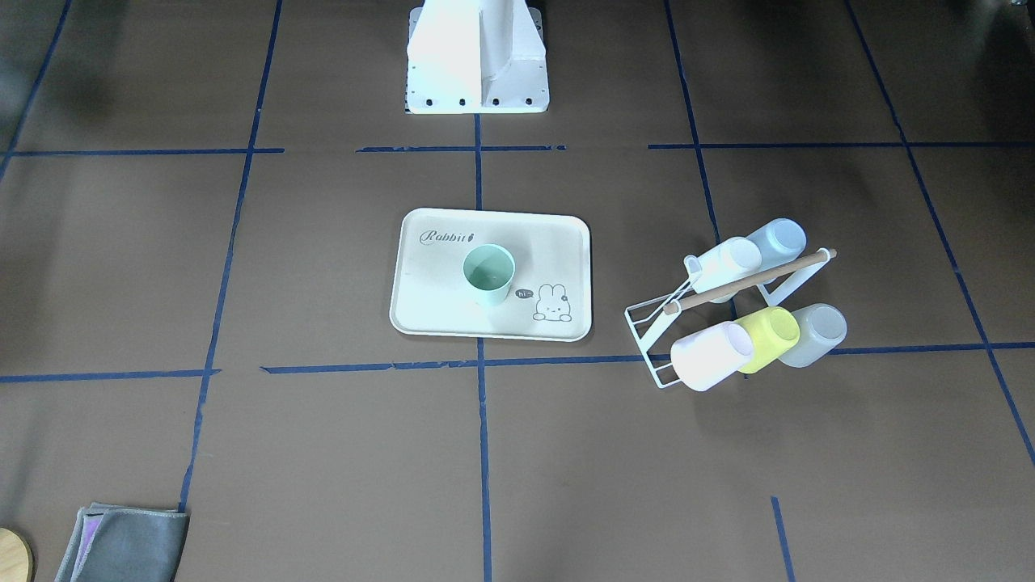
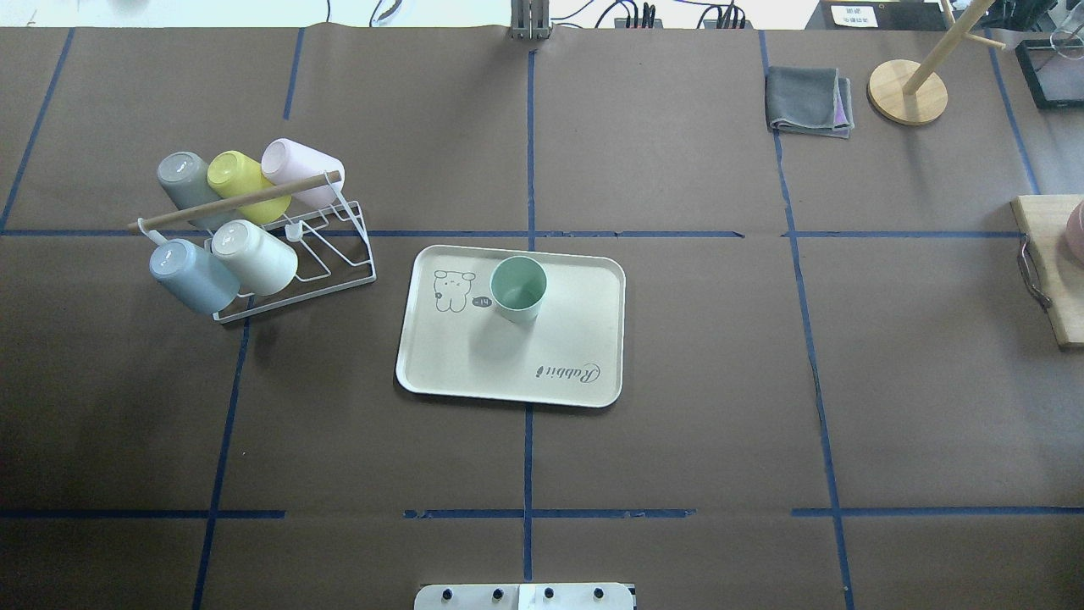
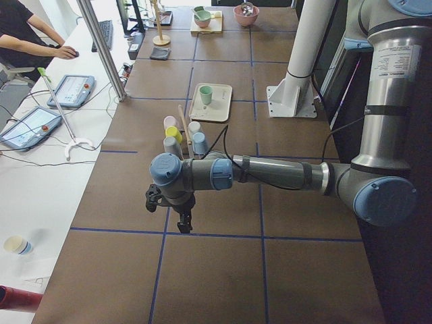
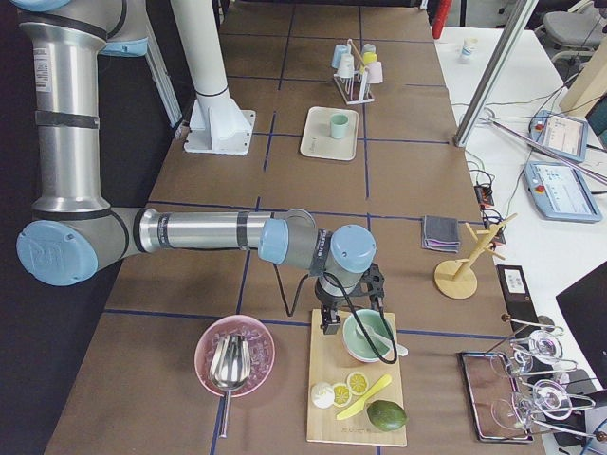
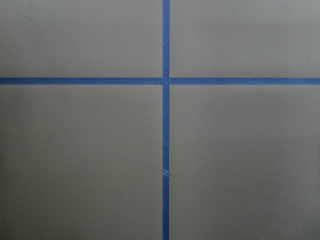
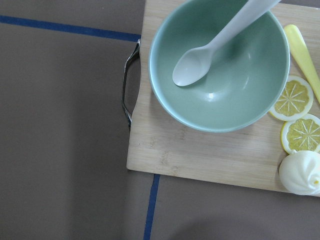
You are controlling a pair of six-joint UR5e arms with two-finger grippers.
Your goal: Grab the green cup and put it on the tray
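Green cup [image 2: 518,286]: standing upright, mouth up, on the tray [image 2: 474,364], in the tray's half far from the robot and just beside the bunny print.
Tray: lying flat at the table's middle.
Left gripper [image 3: 183,227]: hanging over bare table at the left end, well apart from the tray; its jaws are standing wide open.
Right gripper [image 4: 329,324]: hovering at the right end over a wooden board [image 6: 200,155] that is carrying a green bowl [image 6: 235,95]; its jaws are wide open.
Cup rack [image 2: 334,254]: standing left of the tray, holding five tilted cups.

Table [image 2: 677,381]: brown paper, blue tape [image 2: 529,152] grid | tray [image 2: 576,313] mid-table | cup rack [image 2: 237,201] near tray, robot's left | grey cloth [image 2: 804,100], wooden stand [image 2: 906,91] past tray, robot's right | board [image 2: 1050,280], pink bowl [image 4: 201,358] well right of tray | mount [image 1: 477,81] on tray's robot side
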